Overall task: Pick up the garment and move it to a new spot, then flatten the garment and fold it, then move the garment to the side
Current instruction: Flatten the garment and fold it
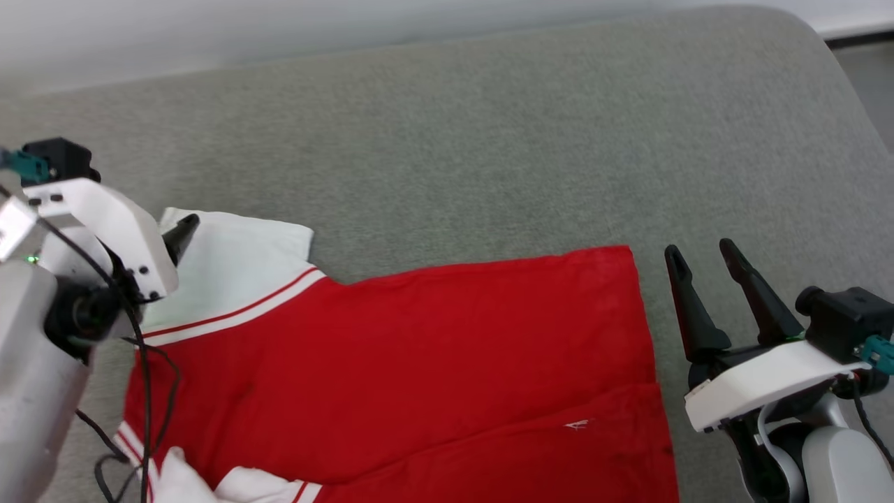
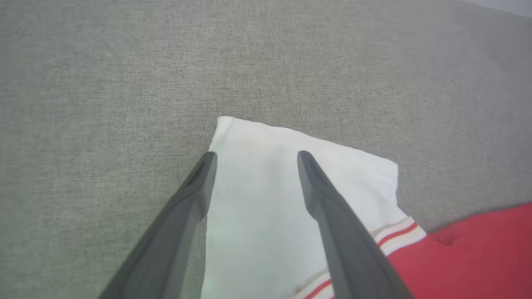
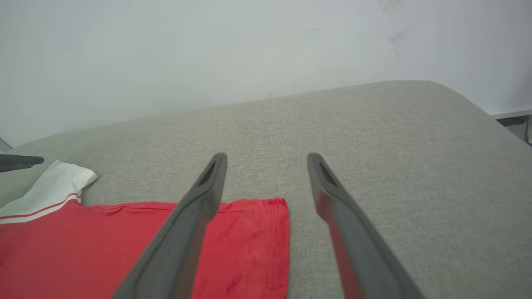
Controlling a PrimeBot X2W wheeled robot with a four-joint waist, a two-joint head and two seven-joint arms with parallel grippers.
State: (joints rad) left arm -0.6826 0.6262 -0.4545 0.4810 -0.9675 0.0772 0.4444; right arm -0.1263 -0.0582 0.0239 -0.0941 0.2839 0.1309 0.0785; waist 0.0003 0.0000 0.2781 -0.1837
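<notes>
The garment [image 1: 419, 335] is a red jersey spread on the grey cushion, with a white sleeve [image 1: 230, 269] and striped trim at its left end. A tiny white logo [image 1: 577, 424] sits on a layer lying over its near part. My left gripper [image 1: 180, 236] hovers over the sleeve [image 2: 257, 207], and in the left wrist view it [image 2: 256, 157] is open and holds nothing. My right gripper [image 1: 702, 255] stands open just right of the garment's right edge. In the right wrist view it [image 3: 267, 158] straddles the red corner [image 3: 253, 236] and bare cushion.
The grey cushion [image 1: 489, 140] runs back to a pale wall [image 1: 209, 35] and rounds off at the right, with floor [image 1: 869, 77] beyond. Black cables [image 1: 143, 377] from my left arm hang over the garment's left end. My left fingertip [image 3: 20, 162] shows in the right wrist view.
</notes>
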